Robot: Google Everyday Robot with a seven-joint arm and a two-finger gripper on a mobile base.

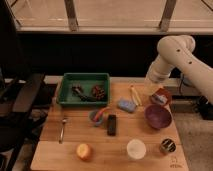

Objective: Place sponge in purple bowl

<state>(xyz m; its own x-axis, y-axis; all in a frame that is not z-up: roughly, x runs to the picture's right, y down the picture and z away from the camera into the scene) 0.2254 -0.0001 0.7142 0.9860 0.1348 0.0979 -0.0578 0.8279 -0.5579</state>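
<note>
The sponge (126,105) lies flat on the wooden table, pale blue face up, right of the green tray and left of the bowls. The purple bowl (158,116) stands at the table's right side, a little in front of and to the right of the sponge. It looks empty. My gripper (158,94) hangs from the white arm (175,55) at the right rear of the table, high up and well clear of the reddish-brown bowl (162,97). It is to the right of the sponge and behind the purple bowl.
A green tray (84,89) holding dark items sits at back left. A long thin yellow object (135,95) lies behind the sponge. A grey-blue bowl (97,117), a black block (112,124), a fork (62,129), an orange fruit (84,151), a white cup (136,149) and a can (167,146) fill the front.
</note>
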